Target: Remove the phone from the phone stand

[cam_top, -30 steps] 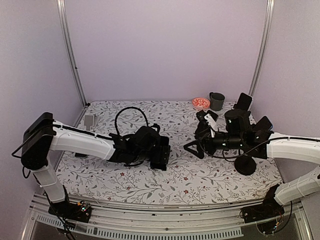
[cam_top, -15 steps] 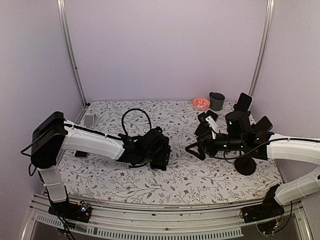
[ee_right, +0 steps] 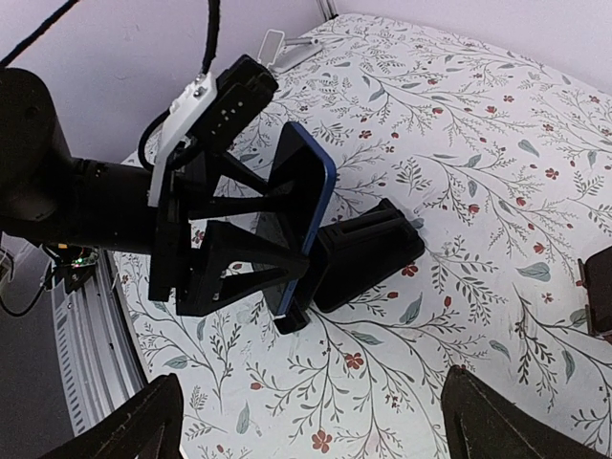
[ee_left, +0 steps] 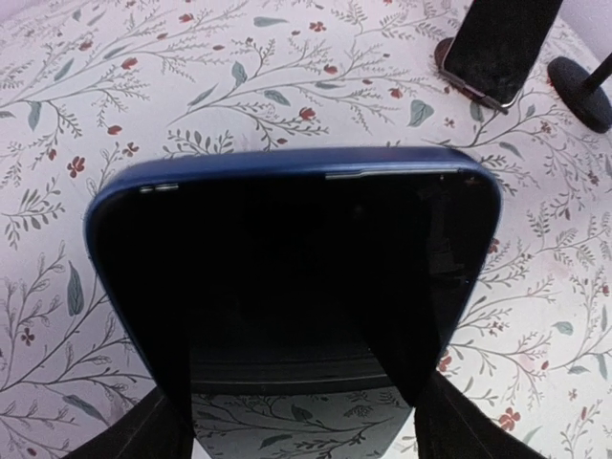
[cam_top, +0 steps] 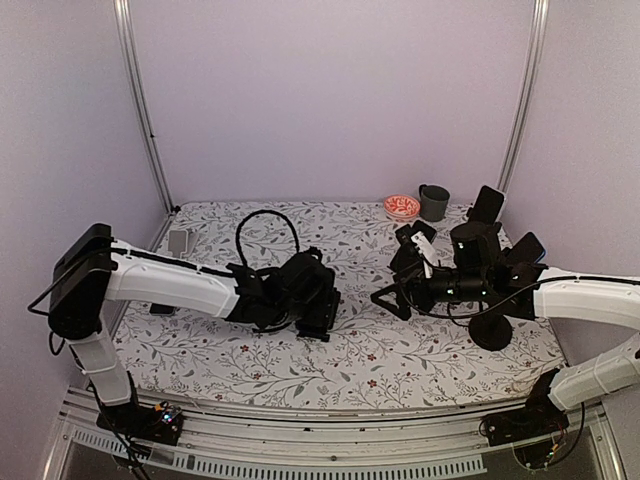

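Note:
The phone [ee_right: 313, 191], dark-screened with a blue rim, stands tilted in the black phone stand [ee_right: 368, 253] near the middle of the table. My left gripper [ee_right: 292, 227] reaches it from the left, one finger on each side of it. In the left wrist view the phone [ee_left: 287, 258] fills the frame and my left gripper [ee_left: 301, 382] straddles its lower part; whether the fingers touch its edges is lost in the dark. From above, the left gripper [cam_top: 315, 305] covers the phone. My right gripper [cam_top: 398, 268] hovers open to the right of the stand, holding nothing.
A second phone on a stand [ee_left: 497, 48] and a round black base [cam_top: 490, 330] sit to the right. At the back right are a red bowl [cam_top: 402, 207] and a grey cup [cam_top: 433, 202]. A small grey object [cam_top: 179, 241] lies at the far left.
My left arm has shifted slightly while its gripper stays at the phone, and its fingers have drawn in toward the phone's sides. The right arm has barely moved.

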